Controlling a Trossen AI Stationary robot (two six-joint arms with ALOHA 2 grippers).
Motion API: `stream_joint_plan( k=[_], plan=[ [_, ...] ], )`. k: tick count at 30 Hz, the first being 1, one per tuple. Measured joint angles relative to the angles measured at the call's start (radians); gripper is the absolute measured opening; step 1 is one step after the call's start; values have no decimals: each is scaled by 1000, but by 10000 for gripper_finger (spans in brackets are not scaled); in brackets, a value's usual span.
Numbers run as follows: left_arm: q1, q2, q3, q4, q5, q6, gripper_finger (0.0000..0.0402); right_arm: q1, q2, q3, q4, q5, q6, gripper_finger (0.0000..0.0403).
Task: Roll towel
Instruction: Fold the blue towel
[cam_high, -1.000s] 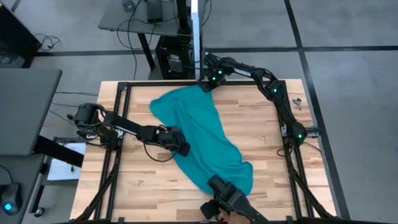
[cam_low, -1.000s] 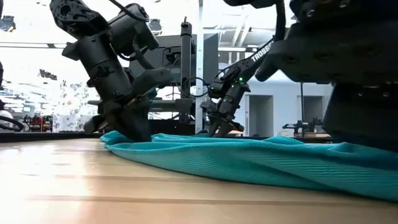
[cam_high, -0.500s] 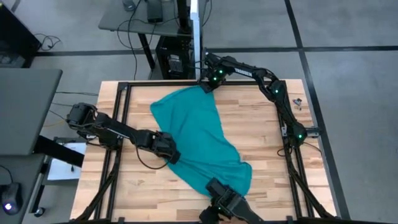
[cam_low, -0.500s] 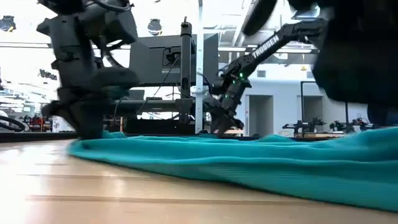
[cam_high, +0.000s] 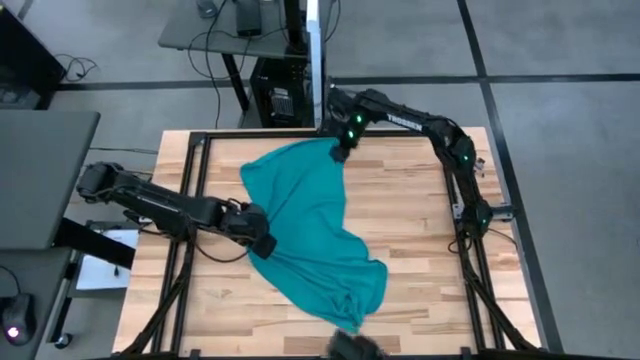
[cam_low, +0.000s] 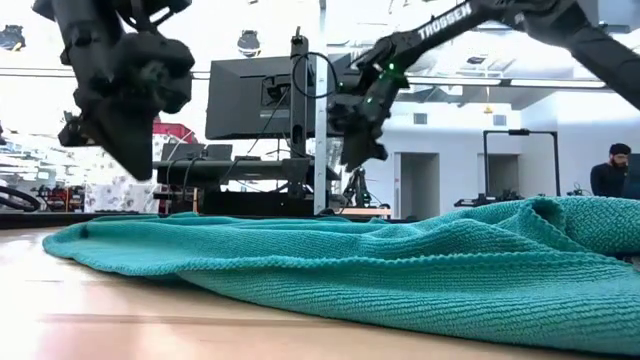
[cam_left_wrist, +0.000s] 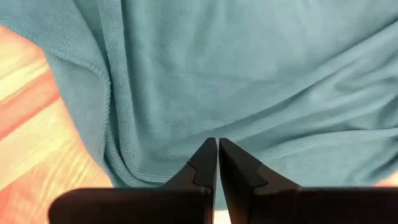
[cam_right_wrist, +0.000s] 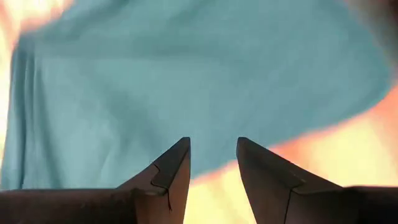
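Note:
The teal towel (cam_high: 315, 225) lies spread and wrinkled on the wooden table, running slantwise from the far middle to the near right, where its near end (cam_high: 355, 305) is bunched. My left gripper (cam_high: 264, 245) is shut and stands over the towel's left edge. In the low view it (cam_low: 137, 170) hangs clear above the cloth. My right gripper (cam_high: 341, 152) is open over the towel's far end, also raised above it (cam_low: 357, 150). In its wrist view (cam_right_wrist: 212, 144) nothing is between the fingers.
Black frame rails (cam_high: 190, 200) run along the table's left, right and far sides. A dark object (cam_high: 352, 345) shows at the near edge. Bare wood (cam_high: 430, 230) lies right of the towel. A person (cam_low: 615, 170) stands in the room beyond.
My left gripper has gone toward the table's left edge, drawing the towel's left edge with it, and has then risen clear of the cloth. My right gripper has risen above the towel's far end. A dark object at the near edge has drawn back, leaving the towel's near end bunched.

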Motion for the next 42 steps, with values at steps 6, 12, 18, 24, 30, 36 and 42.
stream_joint_plan(
  k=[6, 12, 18, 24, 30, 36, 42],
  plan=[
    [-12, -33, 0, 62, -4, -7, 1, 205, -133, -160, -93, -21, -15, 127],
    [-58, 48, -28, 431, 70, -21, 14, 485, -290, -410, 91, 2, 138, 127],
    [-161, 235, 1, 776, 149, 73, 82, 757, -404, -638, 303, 231, 560, 127],
    [-246, 421, 111, 773, 148, 141, 119, 994, -404, -746, 515, 423, 1005, 127],
    [-310, 607, 251, 777, 143, 117, 120, 1111, -385, -779, 574, 540, 1214, 127],
    [-333, 793, 460, 731, 13, 89, 121, 1199, -385, -825, 508, 636, 1210, 127],
    [-308, 936, 663, 622, -97, 7, 121, 1260, -385, -908, 584, 712, 1278, 127]
  ],
)
